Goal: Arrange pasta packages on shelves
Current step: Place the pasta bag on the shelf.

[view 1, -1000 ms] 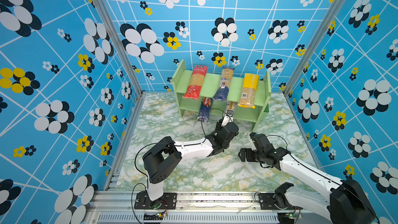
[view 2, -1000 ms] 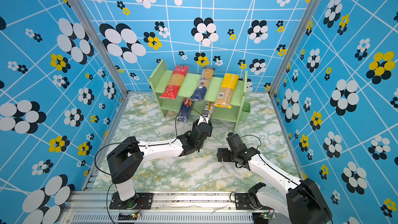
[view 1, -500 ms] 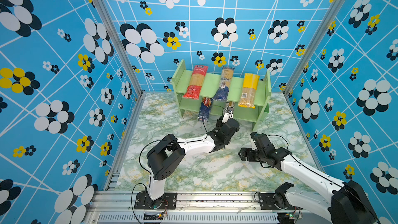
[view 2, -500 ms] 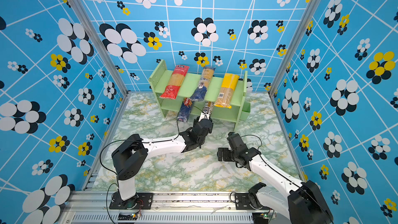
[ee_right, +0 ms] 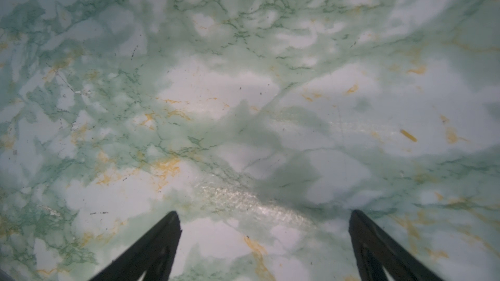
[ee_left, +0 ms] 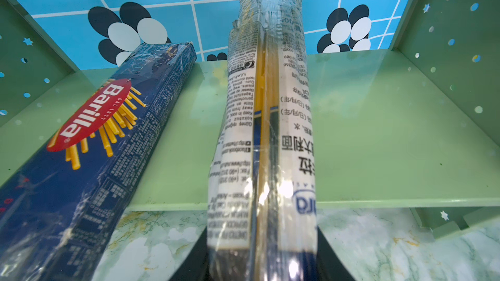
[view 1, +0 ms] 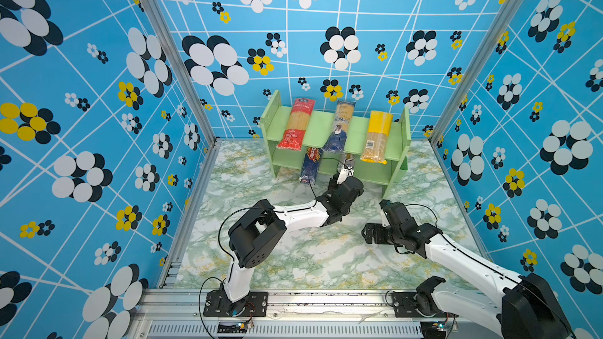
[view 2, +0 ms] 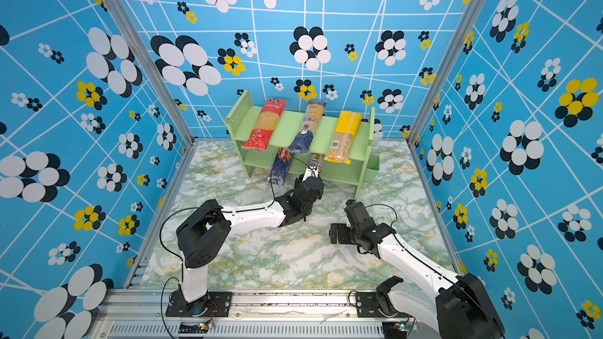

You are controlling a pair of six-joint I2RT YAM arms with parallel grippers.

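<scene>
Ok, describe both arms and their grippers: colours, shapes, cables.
Both the left arm and the right arm have white link shells and blocky black joints. Thin black cables loop beside the joints. Each arm stands on a black base plate bolted to a silver rail. The right gripper has black, tapered fingers.

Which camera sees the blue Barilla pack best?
The left wrist view: the Barilla pack looks big, logo readable. Both top views show it small, partly under the top shelf. The right wrist view shows only the table.

Robot test cell, flower-print blue walls [view 1: 293, 44], aluminium frame [view 1: 169, 53], marble-print tabletop [view 1: 310, 256]
</scene>
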